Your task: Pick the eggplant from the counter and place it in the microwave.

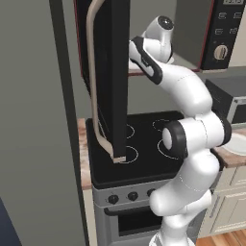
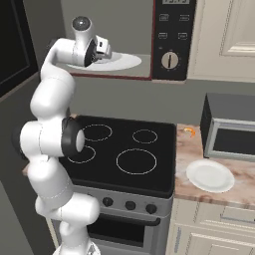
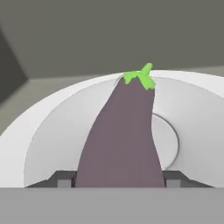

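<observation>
Arm reaches up into the microwave, pincer clamping the eggplant over its white turntable

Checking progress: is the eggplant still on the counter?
No, the eggplant sits between the jaws over the white turntable inside the microwave.

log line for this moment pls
phase: placing | gripper: shut on eggplant | location: inside microwave, over its white turntable plate | door: open | eggplant: not yet released
</observation>
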### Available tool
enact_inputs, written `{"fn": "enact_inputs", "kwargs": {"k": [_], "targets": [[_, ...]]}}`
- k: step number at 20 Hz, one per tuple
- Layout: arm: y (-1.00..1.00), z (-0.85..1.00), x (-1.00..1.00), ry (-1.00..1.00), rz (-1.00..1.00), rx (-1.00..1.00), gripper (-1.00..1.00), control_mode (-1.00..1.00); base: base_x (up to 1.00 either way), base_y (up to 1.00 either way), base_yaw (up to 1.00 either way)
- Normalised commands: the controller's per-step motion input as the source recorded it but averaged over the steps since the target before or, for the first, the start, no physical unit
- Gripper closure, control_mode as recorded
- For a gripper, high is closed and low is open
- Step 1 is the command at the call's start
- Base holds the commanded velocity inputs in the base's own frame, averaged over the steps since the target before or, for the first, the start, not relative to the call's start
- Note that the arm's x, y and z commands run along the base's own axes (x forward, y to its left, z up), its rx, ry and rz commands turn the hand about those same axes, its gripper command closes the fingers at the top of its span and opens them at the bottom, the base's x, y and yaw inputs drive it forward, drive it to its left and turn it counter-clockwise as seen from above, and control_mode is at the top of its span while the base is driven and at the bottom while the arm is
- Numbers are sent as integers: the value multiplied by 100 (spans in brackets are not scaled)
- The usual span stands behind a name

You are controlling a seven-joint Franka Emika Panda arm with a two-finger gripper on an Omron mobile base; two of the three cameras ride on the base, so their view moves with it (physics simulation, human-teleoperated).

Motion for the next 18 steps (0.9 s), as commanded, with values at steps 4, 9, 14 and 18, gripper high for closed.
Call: {"fn": "enact_inputs", "kwargs": {"k": [4,9,14,18], "targets": [[-1,0,-1,-4,2,0,-100,-100,0,0,0],[-9,2,-6,-1,0,0,-100,-100,0,0,0],[-31,20,-75,-10,0,0,-100,-100,0,0,0],[-57,0,-100,-23,0,0,-100,-100,0,0,0]]}}
